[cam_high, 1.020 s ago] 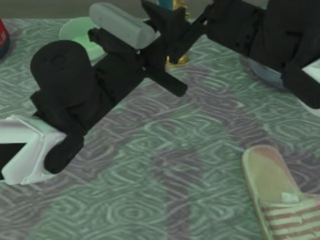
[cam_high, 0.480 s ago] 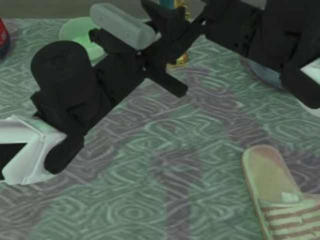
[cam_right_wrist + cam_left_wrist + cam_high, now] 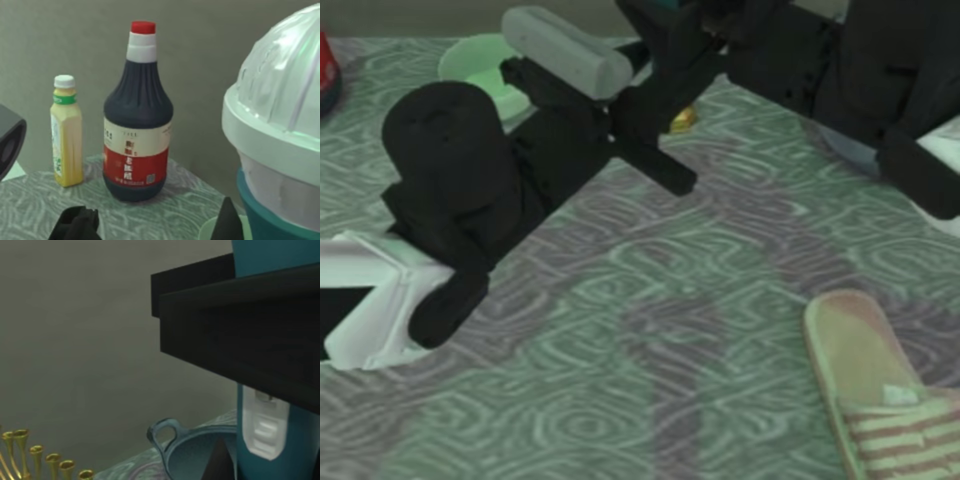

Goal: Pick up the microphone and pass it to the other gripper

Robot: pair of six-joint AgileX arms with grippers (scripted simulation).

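Up at the far edge of the table (image 3: 620,330), near the middle, our two grippers meet. Our left gripper (image 3: 655,95) is clenched on the microphone (image 3: 262,440): in the left wrist view a black finger (image 3: 240,335) crosses the teal handle, with the white strip showing just below it. Our right gripper (image 3: 685,35) comes in from the far right and sits right against the left one; we cannot tell how its fingers stand. In the right wrist view the microphone's round white head fills one side of the picture, very close to the lens, above the teal handle top.

Beyond the grippers, a gold stand (image 3: 682,120) peeks out beneath them on the table. A dark sauce bottle (image 3: 137,120) and a small yellow bottle (image 3: 66,132) stand side by side at the far left. A blue pan (image 3: 192,452) lies at the far right, and a striped slipper (image 3: 880,390) at the near right
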